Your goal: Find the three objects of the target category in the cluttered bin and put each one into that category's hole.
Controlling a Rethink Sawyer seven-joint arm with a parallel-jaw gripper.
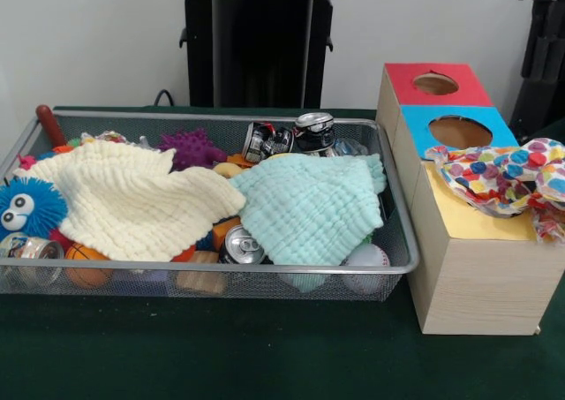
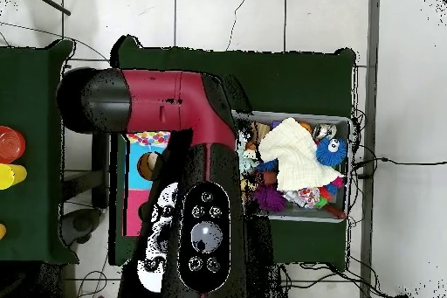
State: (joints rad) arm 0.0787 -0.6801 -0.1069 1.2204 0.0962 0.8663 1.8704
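— Which step is in hand?

— The search, I judge. The wire-mesh metal bin [image 1: 388, 267] on the dark green counter [image 1: 265, 356] is full, and none of the holes shows anything going in. A cream waffle-weave cloth [image 1: 132, 197] and a mint green waffle-weave cloth [image 1: 309, 207] cover most of the clutter.

— Where are the likely targets?

— The category isn't stated. Crushed drink cans [image 1: 291, 138] lie at the bin's far side, another silver can [image 1: 240, 245] pokes out between the cloths, and a white baseball [image 1: 367, 257] sits under the mint one. The wooden box with coloured holes [image 1: 477, 276] stands just beside the bin.

— And the pincer?

— I cannot tell; the red and black arm [image 2: 183, 128] hides it overhead. Next move calls for lifting a cloth aside.
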